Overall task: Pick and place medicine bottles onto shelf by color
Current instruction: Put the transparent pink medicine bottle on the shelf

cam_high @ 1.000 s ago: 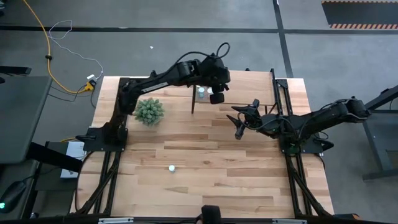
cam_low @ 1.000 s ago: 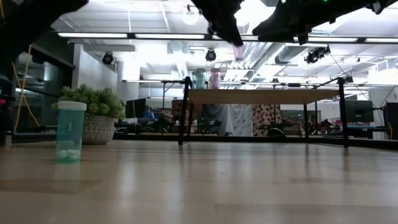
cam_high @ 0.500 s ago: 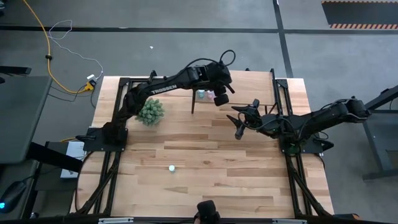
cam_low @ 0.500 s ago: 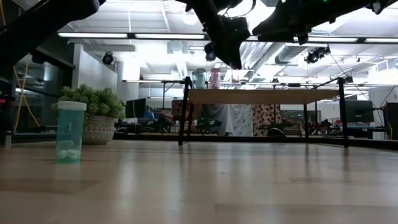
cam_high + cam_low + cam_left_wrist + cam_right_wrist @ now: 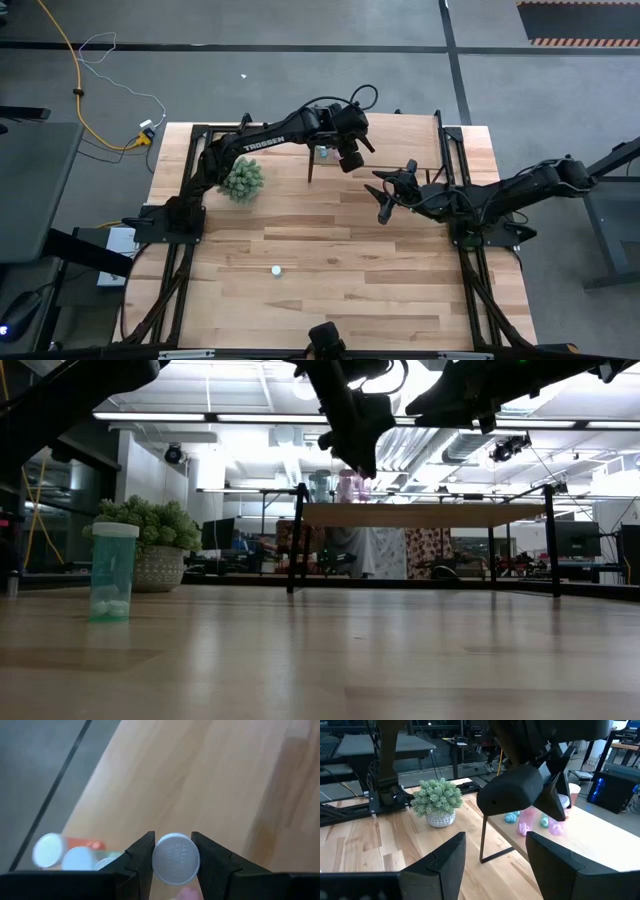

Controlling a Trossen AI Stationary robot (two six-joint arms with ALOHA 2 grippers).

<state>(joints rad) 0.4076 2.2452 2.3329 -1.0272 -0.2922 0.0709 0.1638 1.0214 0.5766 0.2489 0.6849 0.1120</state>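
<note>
The left gripper (image 5: 350,158) is over the left end of the shelf (image 5: 400,140), near the back of the table (image 5: 330,260). Its 2 fingers (image 5: 142,857) are closed around a pink bottle (image 5: 556,826); in the left wrist view the white cap (image 5: 175,858) sits tight between them. Under it, on the shelf board, stand more bottles: a pink one (image 5: 525,825) and 2 teal ones (image 5: 511,816) beside it in the right wrist view. In the low view, a teal bottle (image 5: 320,486) and a pink bottle (image 5: 346,486) show on the shelf top.

1 teal bottle (image 5: 112,572) stands alone on the table, well apart from the shelf, in front of the potted plant (image 5: 150,544).

The right gripper (image 5: 385,192) hangs above the table, just in front of the shelf, with fingers (image 5: 437,865) spread apart and nothing between them.
</note>
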